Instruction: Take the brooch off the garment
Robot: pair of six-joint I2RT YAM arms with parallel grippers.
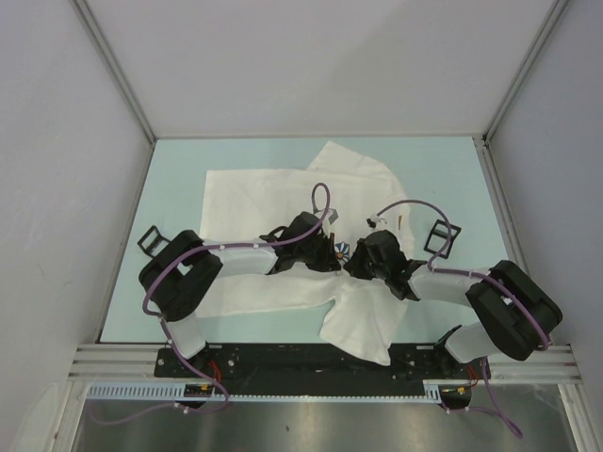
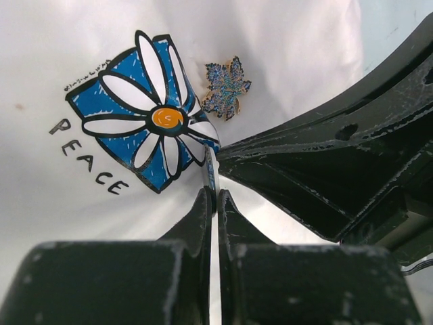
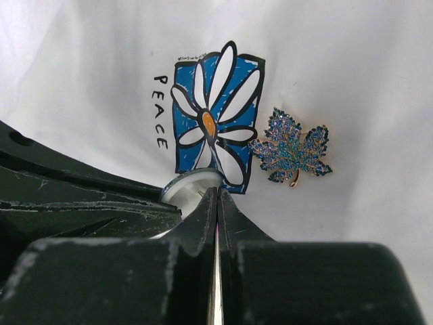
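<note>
The garment [image 1: 264,193] is a white T-shirt spread on the table, with a blue-and-white flower print [image 2: 145,112] [image 3: 216,108]. The brooch [image 3: 189,186] is a small round disc with a dark rim and a white face, standing on edge at the print's lower edge. It also shows in the top view [image 1: 341,250]. My left gripper [image 2: 215,193] [image 1: 330,254] is shut on its thin edge [image 2: 211,168]. My right gripper [image 3: 216,193] [image 1: 354,260] is shut, its tips right against the disc. Whether they pinch it is hidden.
A blue jewelled leaf-shaped pin [image 2: 225,88] [image 3: 291,147] sits on the shirt beside the print. Small square black frames lie at the left [image 1: 151,239] and right [image 1: 445,234]. Both arms meet over the chest. Grey walls enclose the light green table [image 1: 443,179].
</note>
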